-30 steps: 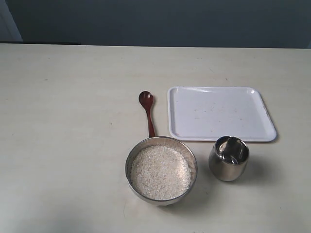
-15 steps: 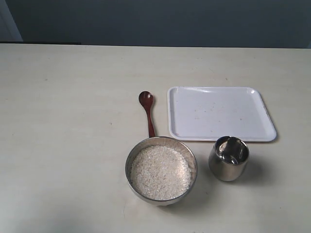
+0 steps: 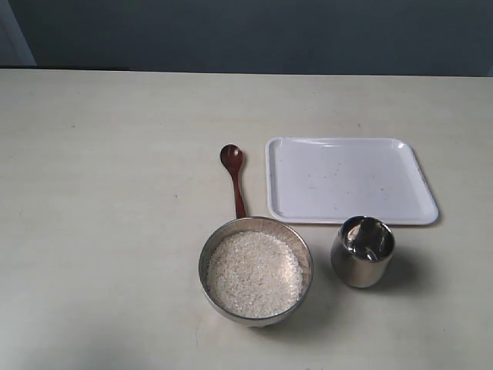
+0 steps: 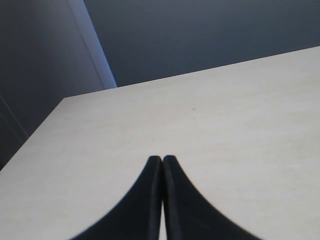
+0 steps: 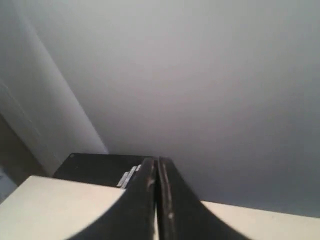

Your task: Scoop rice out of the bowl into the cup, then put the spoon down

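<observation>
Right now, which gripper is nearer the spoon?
Cannot tell. Left gripper sees only bare table, right gripper a wall; neither is in the exterior view with the spoon.

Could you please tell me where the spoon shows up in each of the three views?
Exterior view: the spoon lies just left of the tray, its handle pointing toward the bowl.
Left wrist view: not in it.
Right wrist view: not in it.
Shared landmark: the pale table, part of which shows in all three views.
</observation>
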Controlling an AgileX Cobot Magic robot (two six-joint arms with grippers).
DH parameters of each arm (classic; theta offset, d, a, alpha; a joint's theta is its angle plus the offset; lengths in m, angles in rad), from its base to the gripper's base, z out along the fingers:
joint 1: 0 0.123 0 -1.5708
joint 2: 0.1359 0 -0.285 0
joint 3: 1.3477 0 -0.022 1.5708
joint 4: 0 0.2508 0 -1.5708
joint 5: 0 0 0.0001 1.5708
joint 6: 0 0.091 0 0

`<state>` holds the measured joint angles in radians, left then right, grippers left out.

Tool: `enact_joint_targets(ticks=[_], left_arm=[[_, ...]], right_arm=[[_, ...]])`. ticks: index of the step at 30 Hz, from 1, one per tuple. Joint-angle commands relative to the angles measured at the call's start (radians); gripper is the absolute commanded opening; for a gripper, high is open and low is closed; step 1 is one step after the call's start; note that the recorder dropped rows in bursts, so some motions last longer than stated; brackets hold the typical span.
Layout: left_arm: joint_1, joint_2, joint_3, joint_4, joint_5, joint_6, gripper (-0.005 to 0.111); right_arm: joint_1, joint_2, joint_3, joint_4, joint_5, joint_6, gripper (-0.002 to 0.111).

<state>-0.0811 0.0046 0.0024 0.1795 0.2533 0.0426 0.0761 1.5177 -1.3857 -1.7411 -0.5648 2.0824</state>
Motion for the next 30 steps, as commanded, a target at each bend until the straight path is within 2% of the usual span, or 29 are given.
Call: enact_joint_targets(ticks=[1, 2, 5, 9, 10, 12, 14, 17, 22, 24, 26, 30], left_arm=[[0.002, -0.005, -0.002, -0.002, -0.014, -0.007, 0.001], [0.002, -0.005, -0.002, -0.002, -0.014, -0.007, 0.001], [0.002, -0.005, -0.002, -0.002, -0.014, -0.007, 0.001], [0.002, -0.005, -0.002, -0.002, -0.014, -0.007, 0.001], [0.002, -0.005, -0.002, -0.002, -0.014, -0.007, 0.001], [0.002, -0.005, -0.002, -0.002, -0.014, -0.007, 0.001], [0.002, -0.005, -0.002, -0.002, -0.014, -0.007, 0.001], [0.002, -0.005, -0.002, -0.002, -0.014, -0.007, 0.001], [0.002, -0.005, -0.002, -0.002, -0.014, -0.007, 0.001], [0.002, -0.005, -0.002, -0.002, -0.014, -0.007, 0.001], [0.002, -0.005, -0.002, -0.002, -0.014, -0.007, 0.001], [0.002, -0.005, -0.002, -0.002, -0.014, -0.007, 0.001]], right_arm=[[0.088, 0.108, -0.131, -0.003, 0.397, 0.0, -0.001], [0.114, 0.127, -0.166, -0.003, 0.551, -0.059, -0.001], [0.155, 0.149, -0.242, -0.003, 0.786, -0.351, -0.001], [0.157, 0.153, -0.303, -0.003, 0.899, -0.657, -0.001], [0.157, 0.151, -0.303, 0.054, 0.946, -0.737, -0.001], [0.157, 0.151, -0.303, 0.276, 1.049, -0.943, -0.001], [0.156, 0.161, -0.303, 0.591, 1.155, -1.245, -0.001], [0.129, 0.211, -0.303, 0.964, 1.312, -1.588, -0.001], [0.116, 0.338, -0.303, 1.632, 1.552, -2.082, -0.001], [0.147, 0.394, -0.303, 1.883, 1.631, -2.258, -0.001], [0.203, 0.432, -0.303, 1.981, 1.653, -2.311, -0.001], [0.357, 0.467, -0.303, 1.906, 1.589, -2.304, -0.001]])
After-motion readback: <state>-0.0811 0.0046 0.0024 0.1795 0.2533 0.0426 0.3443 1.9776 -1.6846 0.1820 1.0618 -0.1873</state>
